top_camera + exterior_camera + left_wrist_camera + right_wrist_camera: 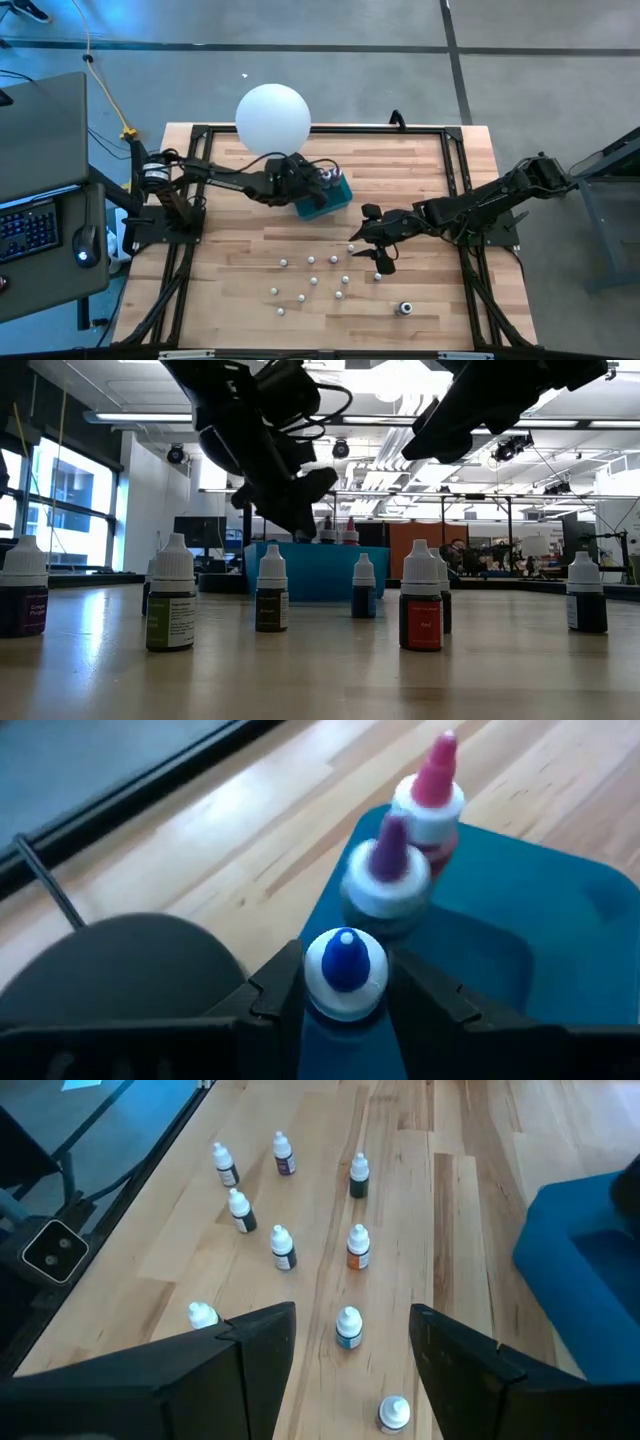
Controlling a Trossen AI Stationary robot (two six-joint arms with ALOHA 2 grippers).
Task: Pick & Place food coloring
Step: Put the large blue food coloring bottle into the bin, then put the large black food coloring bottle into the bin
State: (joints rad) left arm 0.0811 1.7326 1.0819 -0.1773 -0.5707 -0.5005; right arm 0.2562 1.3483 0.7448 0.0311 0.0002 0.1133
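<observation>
The left gripper (345,995) is pinching a small upright food-colouring bottle with a blue tip and white collar (345,965) directly over the teal plastic tray (520,930), so release is straight down. Just beyond it, two bottles with purple (388,870) and pink (432,795) tips are standing inside. Farther off, the right gripper (350,1345) is hanging spread and empty above the loose bottles (312,281) on the wooden table (230,250), nearer to them.
</observation>
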